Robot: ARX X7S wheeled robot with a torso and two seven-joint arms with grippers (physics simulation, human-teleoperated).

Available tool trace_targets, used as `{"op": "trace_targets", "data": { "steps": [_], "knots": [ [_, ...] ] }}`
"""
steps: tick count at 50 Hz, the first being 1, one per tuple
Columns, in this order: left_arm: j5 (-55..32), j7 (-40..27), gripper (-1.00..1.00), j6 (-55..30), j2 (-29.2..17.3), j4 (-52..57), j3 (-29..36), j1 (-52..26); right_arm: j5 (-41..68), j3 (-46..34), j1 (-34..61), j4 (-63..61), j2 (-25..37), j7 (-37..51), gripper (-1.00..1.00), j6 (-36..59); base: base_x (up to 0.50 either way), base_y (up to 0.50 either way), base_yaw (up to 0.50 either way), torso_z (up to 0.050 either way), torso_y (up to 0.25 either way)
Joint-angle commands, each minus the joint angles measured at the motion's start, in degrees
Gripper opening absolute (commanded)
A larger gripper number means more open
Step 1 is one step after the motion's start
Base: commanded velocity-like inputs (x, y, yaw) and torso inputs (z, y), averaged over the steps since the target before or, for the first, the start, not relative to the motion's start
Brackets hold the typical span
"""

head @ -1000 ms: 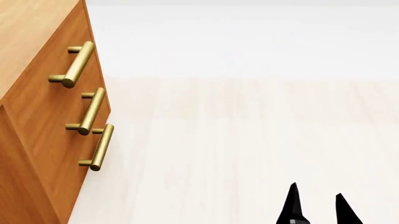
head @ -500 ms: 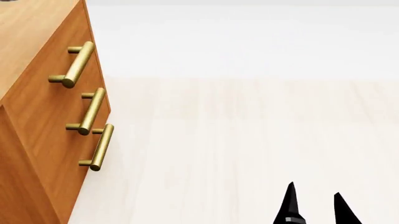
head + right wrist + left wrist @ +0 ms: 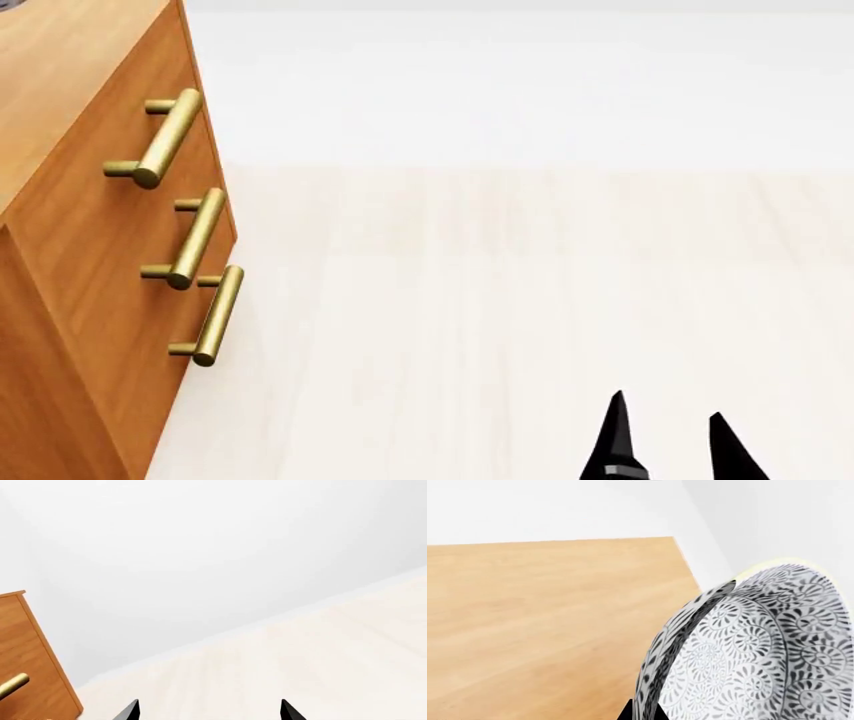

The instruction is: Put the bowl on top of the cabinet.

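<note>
In the left wrist view the bowl (image 3: 760,650), white with a dense grey-black floral pattern, hangs tilted on edge over the light wood top of the cabinet (image 3: 540,620). My left gripper (image 3: 644,713) is shut on the bowl's wall, one black fingertip on each side of it. Whether the bowl touches the top I cannot tell. The head view shows the cabinet (image 3: 94,230) at the left with three brass handles. My right gripper (image 3: 667,440) is low at the right, open and holding nothing, far from the cabinet. The right gripper (image 3: 208,711) is also open in its own wrist view.
Pale wood floor (image 3: 534,300) stretches right of the cabinet to a white wall (image 3: 534,80). A small grey sliver (image 3: 8,3) shows at the head view's top-left corner above the cabinet top. The right wrist view catches the cabinet's edge (image 3: 27,650) and a brass handle (image 3: 13,685).
The right gripper has drifted slightly left in the head view. A grey sliver has crept in at the top-left corner above the cabinet top.
</note>
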Motion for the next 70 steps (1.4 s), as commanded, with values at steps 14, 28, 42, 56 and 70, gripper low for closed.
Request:
{"op": "trace_targets", "data": {
  "steps": [14, 28, 42, 56, 70],
  "knots": [
    [-0.7, -1.76, -1.0, 3.26, -1.06, 0.02, -1.49, 1.92, -0.09, 0.03, 0.0, -0.02, -0.08, 0.1, 1.0, 0.05, 0.0, 0.0, 0.0, 0.0, 0.0],
    [-0.52, -1.9, -1.0, 4.24, -1.54, 0.02, -1.94, 4.03, -0.38, -0.2, 0.89, 1.49, -0.6, -0.1, 1.0, 0.39, 0.0, 0.0, 0.0, 0.001, 0.001],
    [-0.49, -2.14, -1.0, 4.49, -1.64, 0.02, -1.64, 4.6, -0.54, -0.24, 0.94, 1.64, -0.69, -0.05, 1.0, 0.4, 0.0, 0.0, 0.0, 0.0, 0.0],
    [-0.43, -2.19, -1.0, 4.5, -1.77, 0.02, -1.16, 5.41, -0.82, -0.44, 1.22, 2.01, -0.84, -0.1, 1.0, 0.56, 0.0, 0.0, 0.0, 0.0, 0.001],
    [-0.43, -2.1, -1.0, 4.73, -1.74, 0.02, -0.5, 6.45, -0.75, -0.34, 1.21, 2.12, -0.88, -0.15, 1.0, 0.49, 0.0, 0.0, 0.0, 0.0, 0.0]
  ]
}}
